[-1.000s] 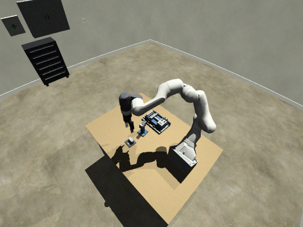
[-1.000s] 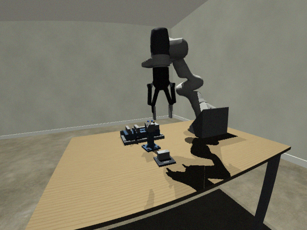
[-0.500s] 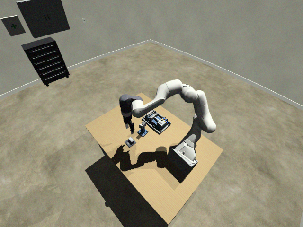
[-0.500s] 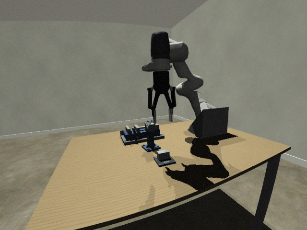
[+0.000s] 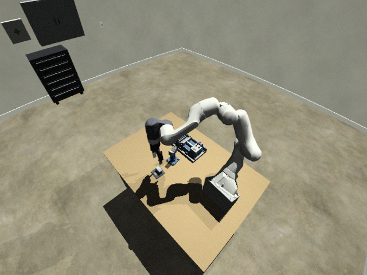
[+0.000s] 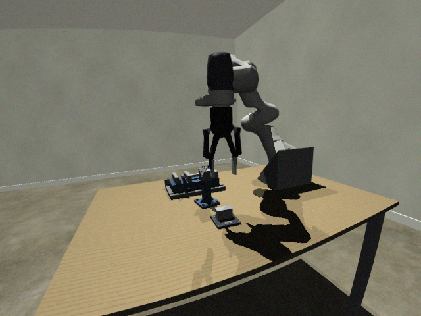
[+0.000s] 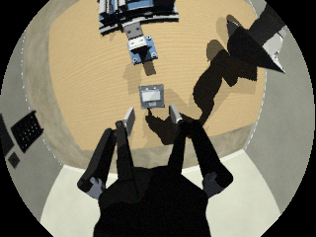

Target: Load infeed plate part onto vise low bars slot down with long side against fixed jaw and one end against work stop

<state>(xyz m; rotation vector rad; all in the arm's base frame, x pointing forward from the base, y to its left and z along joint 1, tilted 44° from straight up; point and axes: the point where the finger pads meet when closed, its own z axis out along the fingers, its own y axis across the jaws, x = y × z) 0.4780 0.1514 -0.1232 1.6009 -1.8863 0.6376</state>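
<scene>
vise (image 5: 190, 148) (image 6: 193, 185) (image 7: 139, 15) cropped in wrist view, block's slot indiscernible, work stop unclear

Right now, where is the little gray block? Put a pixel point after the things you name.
In the exterior view, the block (image 5: 159, 169) (image 6: 223, 212) (image 7: 151, 95) sits on its dark plate (image 5: 157, 176) (image 6: 227, 225) (image 7: 143, 104), nearer the camera than the blue-based stand (image 5: 172, 160) (image 6: 206, 203) (image 7: 143, 53).
</scene>
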